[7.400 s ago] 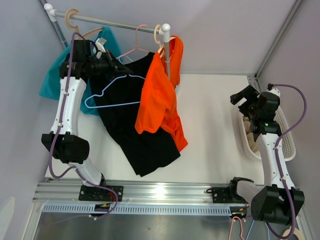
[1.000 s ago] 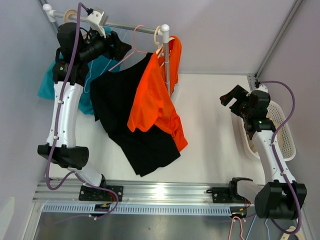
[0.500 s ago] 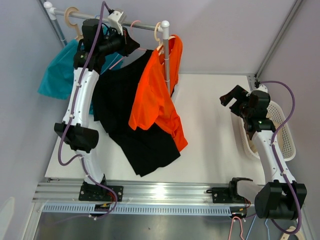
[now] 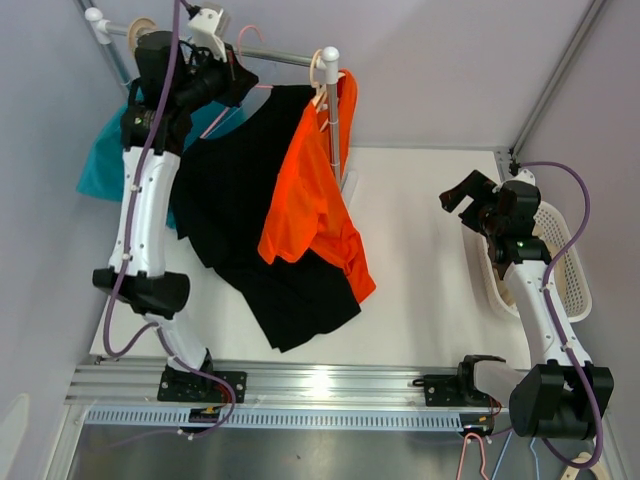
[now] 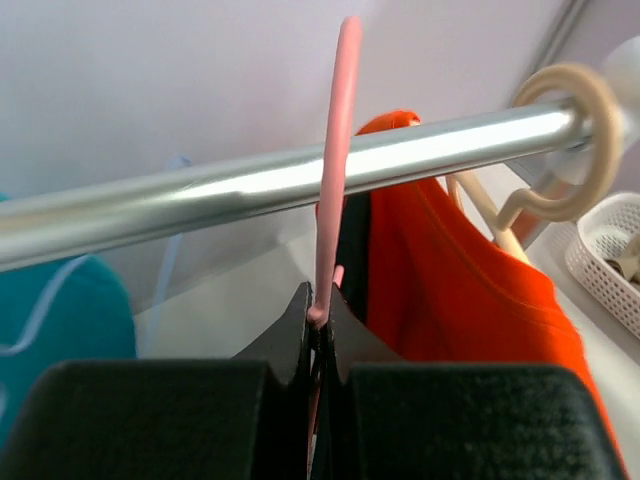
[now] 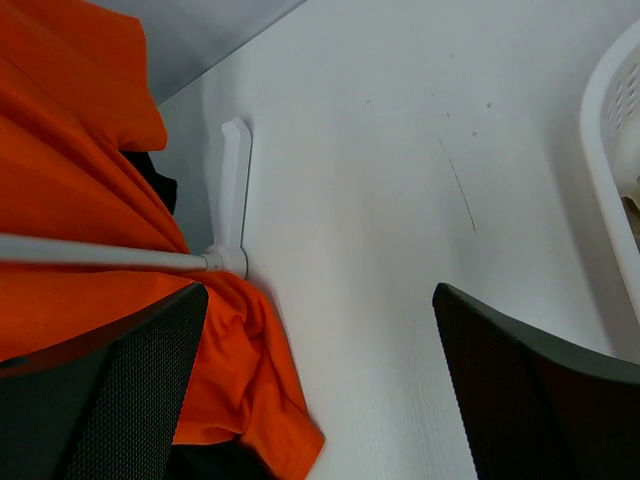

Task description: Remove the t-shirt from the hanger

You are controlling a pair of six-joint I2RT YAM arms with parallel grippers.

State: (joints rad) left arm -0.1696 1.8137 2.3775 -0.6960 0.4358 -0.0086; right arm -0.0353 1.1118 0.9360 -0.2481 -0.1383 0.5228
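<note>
Clamping, top view: left pincer [image 4: 238, 85], parted a second ago, now clenched on pink hanger [image 4: 244, 36] at far rail [image 4: 285, 60]; black t-shirt [image 4: 245, 190] hangs from it. Left wrist: fingers pinch hanger neck below rail. Right wrist: right pincer [image 6: 320, 370] released over bench [image 6: 380, 200], unmoved.

Readable text: none is showing in any view.
black t-shirt [image 4: 235, 200]: is showing plain cloth, no print or lettering.
orange t-shirt [image 4: 305, 200]: is showing plain cloth, no print or lettering.
basket [image 4: 583, 285]: is showing no label.
</note>
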